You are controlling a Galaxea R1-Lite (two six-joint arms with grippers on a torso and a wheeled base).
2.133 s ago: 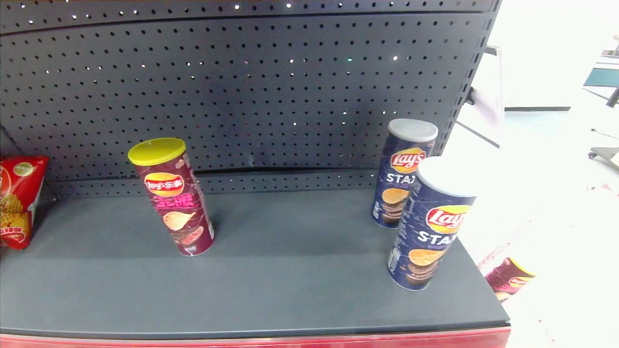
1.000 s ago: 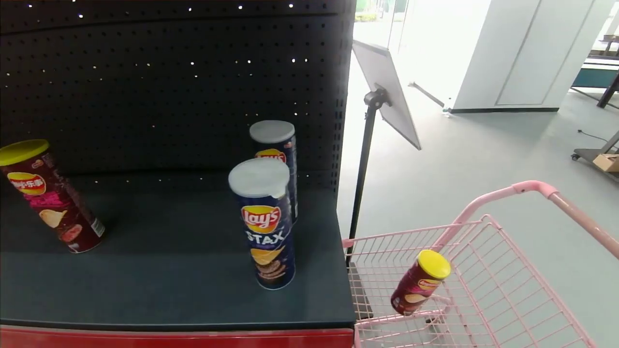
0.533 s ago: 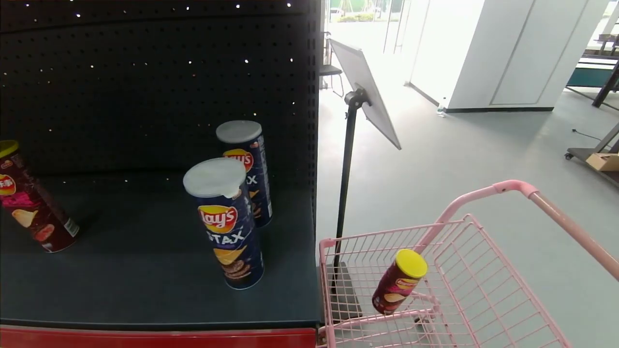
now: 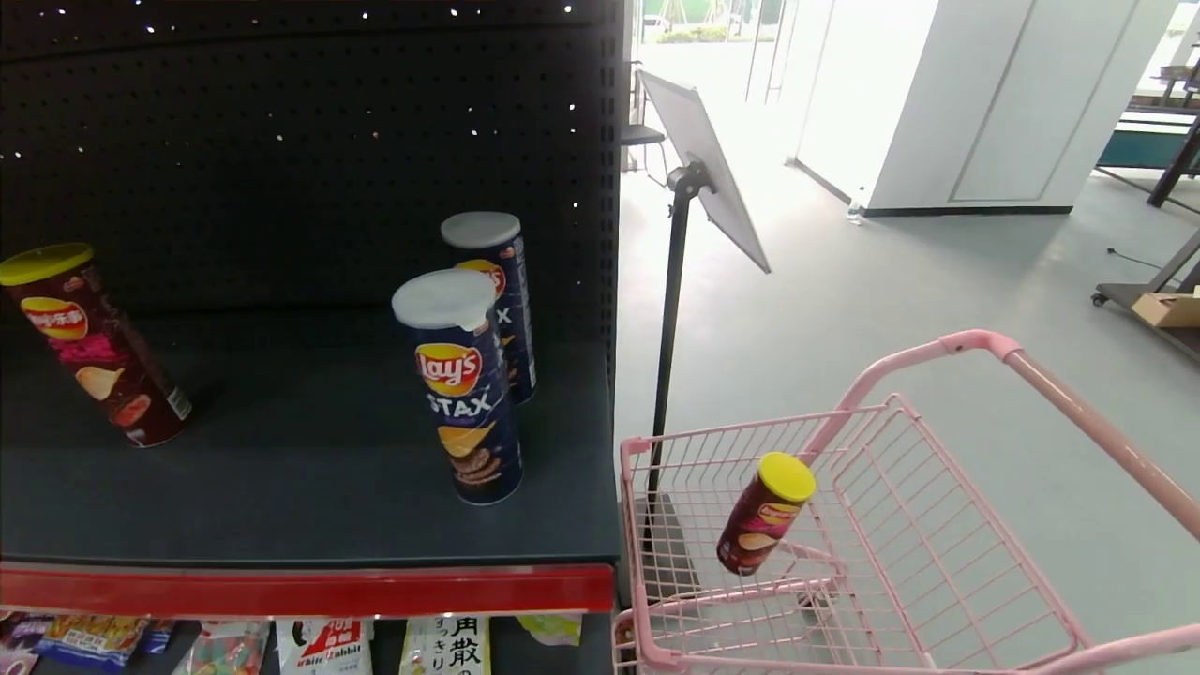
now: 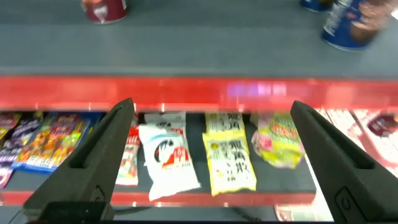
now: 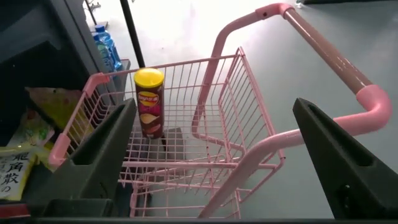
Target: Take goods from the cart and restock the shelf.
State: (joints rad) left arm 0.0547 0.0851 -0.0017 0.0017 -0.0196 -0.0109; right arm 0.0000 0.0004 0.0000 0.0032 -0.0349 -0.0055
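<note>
Change: since the earlier frames the head camera has swung right and tipped down, bringing the pink cart (image 4: pixel 975 340) and a lower row of packets (image 4: pixel 441 647) into view; the cans on the shelf (image 4: pixel 300 487) have not themselves moved.
Task item: one maroon chip can with a yellow lid (image 4: pixel 764 514) stands in the cart, at the corner nearest the shelf.
Shelf stock: two blue chip cans (image 4: pixel 466 394) and a maroon one (image 4: pixel 94 347) stand on it.
Right gripper (image 6: pixel 217 168): fingers spread wide, holding nothing, facing the cart.
Left gripper (image 5: pixel 214 168): fingers likewise apart and empty, facing the shelf's red front edge (image 5: pixel 199 93).
Key relation: the can's long axis is about vertical; it lies ahead of the right fingers, toward the shelf side, so the right arm is likely nearer.
Hard to tell: the can's foot sits behind wire, so I cannot tell whether it leans on the cart wall.
</note>
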